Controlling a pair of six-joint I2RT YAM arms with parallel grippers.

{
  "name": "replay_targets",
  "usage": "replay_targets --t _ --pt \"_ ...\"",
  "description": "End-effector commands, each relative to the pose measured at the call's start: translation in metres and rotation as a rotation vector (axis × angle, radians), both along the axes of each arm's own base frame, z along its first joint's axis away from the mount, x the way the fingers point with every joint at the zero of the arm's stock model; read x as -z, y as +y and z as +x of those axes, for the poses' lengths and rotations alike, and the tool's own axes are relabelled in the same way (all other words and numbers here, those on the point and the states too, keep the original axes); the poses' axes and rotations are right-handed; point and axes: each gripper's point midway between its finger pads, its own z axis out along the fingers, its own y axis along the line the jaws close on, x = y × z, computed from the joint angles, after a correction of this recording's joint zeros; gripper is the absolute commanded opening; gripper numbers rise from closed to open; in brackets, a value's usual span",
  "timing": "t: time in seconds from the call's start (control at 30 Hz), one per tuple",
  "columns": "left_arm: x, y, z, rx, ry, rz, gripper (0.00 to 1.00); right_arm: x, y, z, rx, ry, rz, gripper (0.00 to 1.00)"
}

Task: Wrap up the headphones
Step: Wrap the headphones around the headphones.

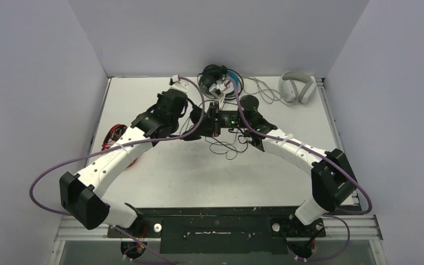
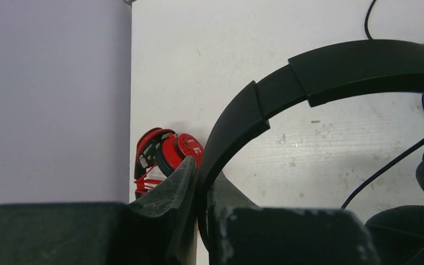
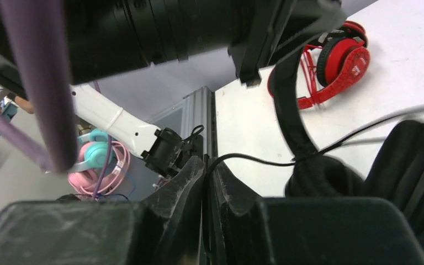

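Observation:
The small all-black headphones [image 1: 214,122] hang between my two grippers above the middle of the table. My left gripper [image 2: 204,179] is shut on their black headband [image 2: 337,69], which arcs up to the right. My right gripper [image 3: 207,165] is shut on their thin black cable [image 3: 254,160], which runs to the black ear pads [image 3: 323,179]. In the top view the left gripper [image 1: 200,118] and right gripper [image 1: 225,119] almost meet. The red-and-black headphones [image 1: 116,135] lie at the table's left edge. The black-and-blue pair [image 1: 215,77] and the white-grey pair [image 1: 297,87] lie at the back.
Loose black cable [image 1: 229,148] trails on the table below the grippers. A round black joint of my right arm sits behind the right gripper. Grey walls close the table on the left, back and right. Pink-and-teal headphones [image 3: 96,160] lie off the table.

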Motion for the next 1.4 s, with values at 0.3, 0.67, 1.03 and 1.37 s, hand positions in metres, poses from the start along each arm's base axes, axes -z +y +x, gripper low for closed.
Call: replay_targets --t 0.3,0.67,1.03,1.37 --pt "0.038 -0.04 -0.028 0.241 0.426 0.052 0.0 0.042 -0.047 0.04 -0.042 -0.292 -0.439 0.04" --pt "0.067 -0.04 -0.04 0.273 0.584 0.139 0.0 0.07 -0.091 0.074 0.167 -0.418 -0.76 0.16" --pt "0.061 -0.064 -0.051 0.352 0.632 -0.02 0.0 0.072 -0.101 0.082 0.322 -0.435 -0.646 0.21" --pt "0.065 -0.054 -0.045 0.309 0.676 -0.183 0.0 0.077 -0.152 0.05 0.508 -0.405 -0.614 0.46"
